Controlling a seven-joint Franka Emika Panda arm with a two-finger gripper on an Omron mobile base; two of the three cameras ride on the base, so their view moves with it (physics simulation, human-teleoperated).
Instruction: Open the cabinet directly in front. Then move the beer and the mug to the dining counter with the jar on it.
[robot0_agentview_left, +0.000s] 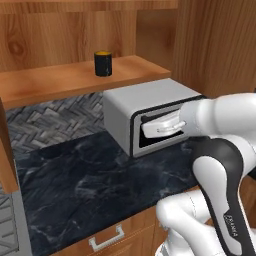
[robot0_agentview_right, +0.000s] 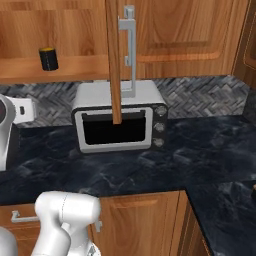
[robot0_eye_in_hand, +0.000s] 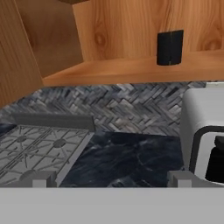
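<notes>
Mug (robot0_agentview_left: 103, 63) stands upright on the open cabinet's (robot0_agentview_left: 75, 77) bottom shelf, above and left of the grey toaster oven (robot0_agentview_left: 145, 112) on the dark marble surface (robot0_agentview_left: 75, 175), while the claw (robot0_eye_in_hand: 111, 181) hangs with jaws spread wide, empty, well below that shelf.

Mug (robot0_agentview_left: 103, 63) on cabinet shelf (robot0_agentview_left: 60, 80)

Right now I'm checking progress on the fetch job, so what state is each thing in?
cabinet: both doors swung open, one edge-on in the right base view.
mug: upright on the cabinet shelf, untouched.
toaster oven: on the counter, door shut.
gripper: open, holding nothing.
drawer: shut.
</notes>
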